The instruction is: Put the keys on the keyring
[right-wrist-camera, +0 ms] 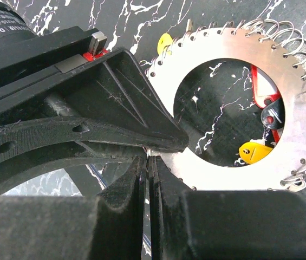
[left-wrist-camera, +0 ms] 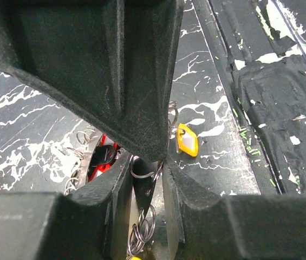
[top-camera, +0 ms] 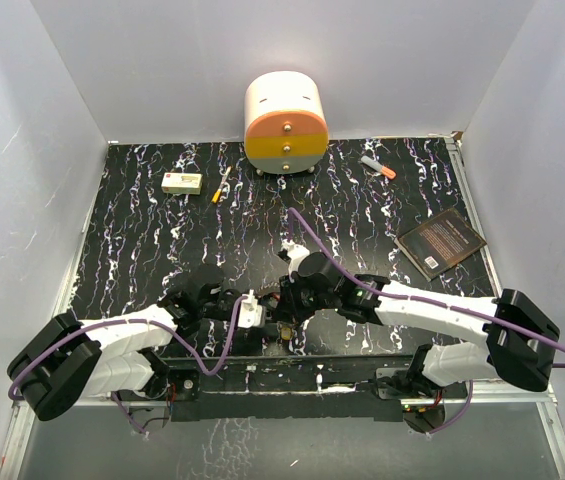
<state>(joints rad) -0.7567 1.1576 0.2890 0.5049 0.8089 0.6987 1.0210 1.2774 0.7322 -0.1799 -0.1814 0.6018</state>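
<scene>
The keyring, a flat silver disc with a wide hole and wire loops through its pierced rim, lies straight ahead of the right gripper, whose jaws are clenched on its near edge. Through the hole, beyond those fingertips and to the right, show a yellow-headed key and a red-headed key. The left gripper grasps a small wire loop between close-set fingers, with a yellow key just ahead to the right. Far beyond both grippers on the black marbled table stand a drawer cabinet and a marker pen.
</scene>
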